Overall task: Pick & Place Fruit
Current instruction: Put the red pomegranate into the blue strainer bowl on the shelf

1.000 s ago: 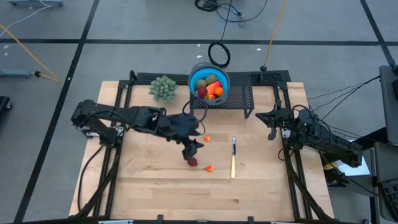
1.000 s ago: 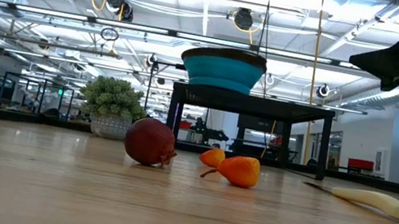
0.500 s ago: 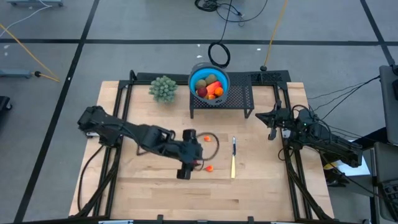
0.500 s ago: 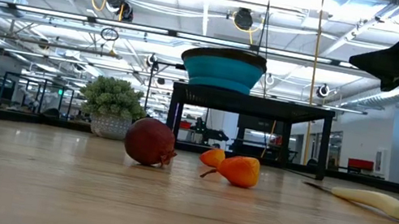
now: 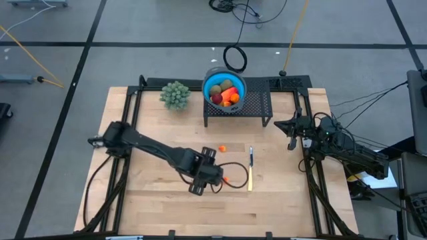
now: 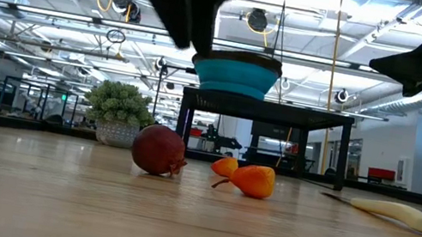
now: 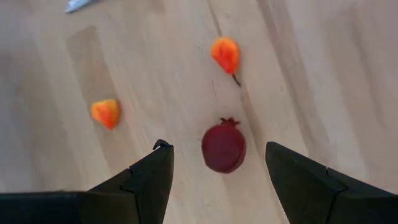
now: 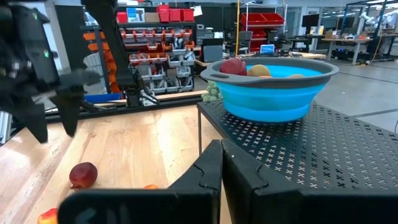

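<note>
Hovering open-jawed: left gripper (image 7: 214, 165) has come down to directly above the dark red fruit (image 7: 223, 147) | fruit lies on table (image 5: 160, 200), between fingers, untouched | descent likely next | right gripper (image 8: 221, 165) closed, parked at 3 o'clock

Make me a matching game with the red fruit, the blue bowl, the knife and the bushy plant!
Things:
1. dark red fruit
2. blue bowl
3. knife
4. bushy plant

Places:
A. on the black rack
B. between the left gripper's open fingers, on the table
C. lying flat near the table's middle
D. at the table's far edge, beside the rack

Pairs: 1-B, 2-A, 3-C, 4-D
</note>
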Action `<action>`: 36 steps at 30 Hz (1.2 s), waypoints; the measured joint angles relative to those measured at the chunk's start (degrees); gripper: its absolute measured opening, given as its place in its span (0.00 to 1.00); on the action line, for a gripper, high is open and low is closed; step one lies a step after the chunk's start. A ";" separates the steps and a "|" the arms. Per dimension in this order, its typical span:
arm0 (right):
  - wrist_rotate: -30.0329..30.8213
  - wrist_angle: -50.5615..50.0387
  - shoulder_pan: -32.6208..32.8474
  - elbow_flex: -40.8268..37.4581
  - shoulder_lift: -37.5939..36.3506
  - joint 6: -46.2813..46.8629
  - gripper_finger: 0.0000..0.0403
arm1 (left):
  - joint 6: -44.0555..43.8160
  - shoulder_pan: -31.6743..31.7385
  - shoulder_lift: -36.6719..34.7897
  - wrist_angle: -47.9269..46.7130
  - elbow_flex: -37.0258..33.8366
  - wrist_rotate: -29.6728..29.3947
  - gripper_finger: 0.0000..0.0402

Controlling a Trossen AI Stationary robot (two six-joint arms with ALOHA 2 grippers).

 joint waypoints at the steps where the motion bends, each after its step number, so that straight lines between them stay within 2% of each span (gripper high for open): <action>1: 0.02 0.02 -0.02 0.00 0.00 0.00 0.00 | 1.14 0.04 0.66 -0.16 0.00 0.00 0.62; 6: 0.02 -0.10 -0.02 0.00 0.01 0.00 0.00 | 4.92 0.36 3.43 -0.38 -0.02 2.15 0.62; 15: 0.02 -0.11 -0.01 0.00 0.01 0.00 0.00 | 5.43 2.24 6.06 -1.51 -0.20 3.67 0.62; 24: 0.02 -0.12 -0.02 0.00 0.02 -1.92 0.00 | 5.43 2.82 6.08 0.51 -5.23 6.40 0.62; 36: 0.02 -0.13 -0.02 0.00 0.00 -1.92 0.00 | 8.53 2.89 6.08 3.83 -6.10 5.46 0.62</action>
